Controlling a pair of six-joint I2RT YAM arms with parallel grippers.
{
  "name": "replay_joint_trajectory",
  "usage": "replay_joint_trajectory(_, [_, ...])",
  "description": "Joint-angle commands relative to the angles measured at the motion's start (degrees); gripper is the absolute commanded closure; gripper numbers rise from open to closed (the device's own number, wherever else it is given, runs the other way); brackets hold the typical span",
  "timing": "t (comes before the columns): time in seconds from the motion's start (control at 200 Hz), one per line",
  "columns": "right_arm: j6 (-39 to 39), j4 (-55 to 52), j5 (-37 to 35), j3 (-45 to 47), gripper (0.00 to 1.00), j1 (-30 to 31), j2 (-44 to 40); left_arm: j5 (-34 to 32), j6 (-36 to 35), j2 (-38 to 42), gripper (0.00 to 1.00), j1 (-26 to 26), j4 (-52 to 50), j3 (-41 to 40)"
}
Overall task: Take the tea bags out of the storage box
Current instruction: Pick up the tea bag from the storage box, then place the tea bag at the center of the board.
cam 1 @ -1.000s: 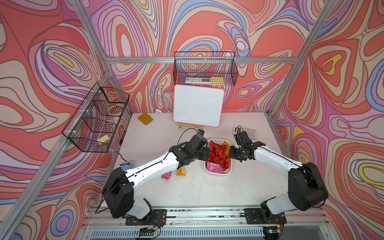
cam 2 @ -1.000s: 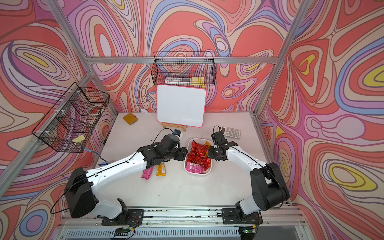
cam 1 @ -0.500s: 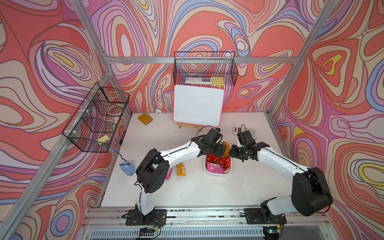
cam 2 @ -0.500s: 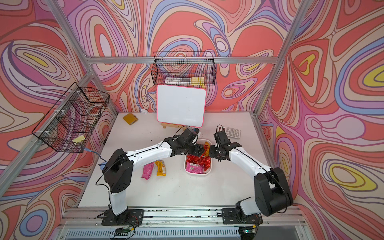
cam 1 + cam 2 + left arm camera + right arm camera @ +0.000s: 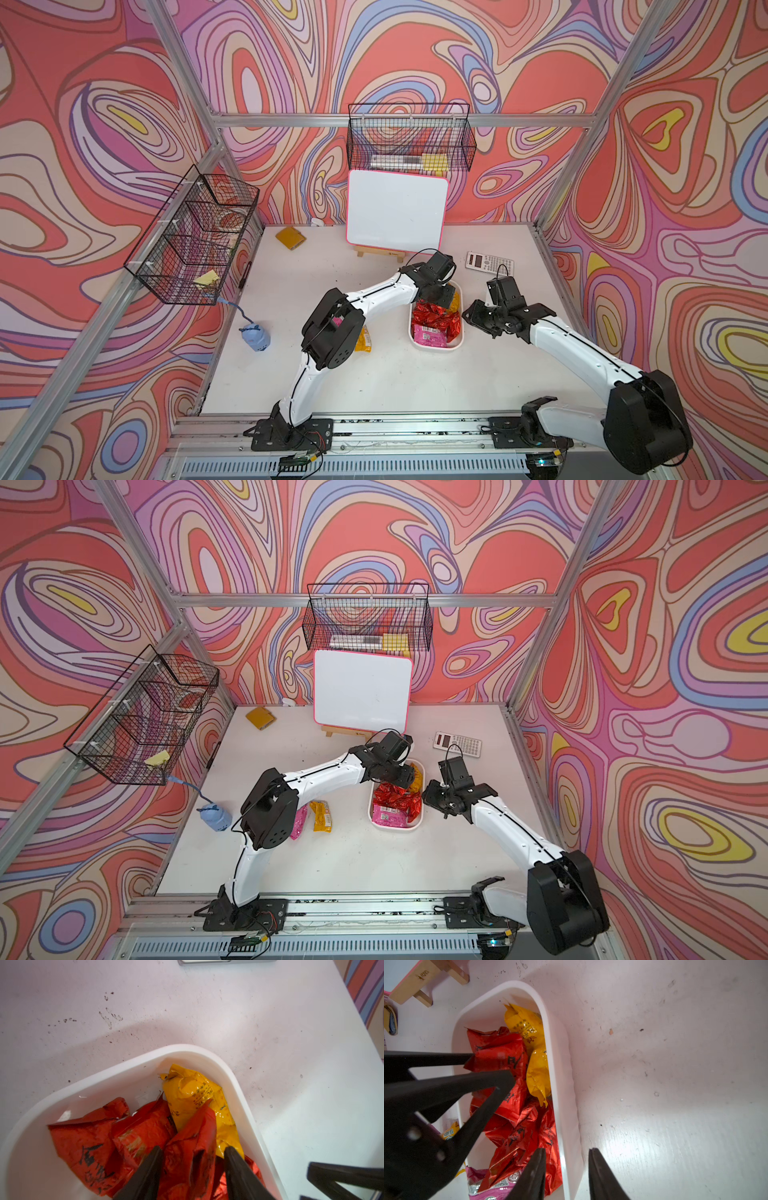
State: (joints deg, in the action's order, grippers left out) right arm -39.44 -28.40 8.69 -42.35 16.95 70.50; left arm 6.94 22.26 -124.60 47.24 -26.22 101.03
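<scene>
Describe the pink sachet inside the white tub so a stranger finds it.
In front of the whiteboard at the back of the table lies the white storage box. At its end nearest the robot bases lies the pink tea bag, the only pink one in the box, beside crinkly red tea bags.

White storage box (image 5: 434, 348); tea bags (image 5: 436, 321) red, yellow, one seemingly pink-and-silver; walls (image 5: 415, 54) swirl-patterned.

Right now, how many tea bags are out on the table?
2: a pink tea bag and an orange tea bag lie side by side on the table, left of the storage box. The left arm may hide more.
</scene>
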Motion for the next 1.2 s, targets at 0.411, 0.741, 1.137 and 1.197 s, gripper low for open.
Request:
replay_joint_trajectory(0.411, [-0.4, 1.3, -0.3, -0.3, 0.65, -0.3, -1.4, 1.3, 0.5, 4.2, 0.96, -0.4, -1.3, 1.6])
replay_joint_trajectory(0.741, [5.3, 1.2, 1.3, -6.1, 0.64, -0.3, 7.8, -5.1, 4.2, 20.7, 0.97, -1.2, -0.2, -11.7])
replay_joint_trajectory(1.137, [10.3, -0.4, -0.6, -11.5, 0.73, -0.3, 17.1, -7.1, 11.2, 37.9, 0.96, -6.5, 1.1, -41.0])
replay_joint_trajectory(1.197, [10.7, -0.3, -0.6, -11.7, 0.76, -0.3, 17.5, -7.3, 11.6, 38.0, 0.96, -6.6, 1.0, -43.5])
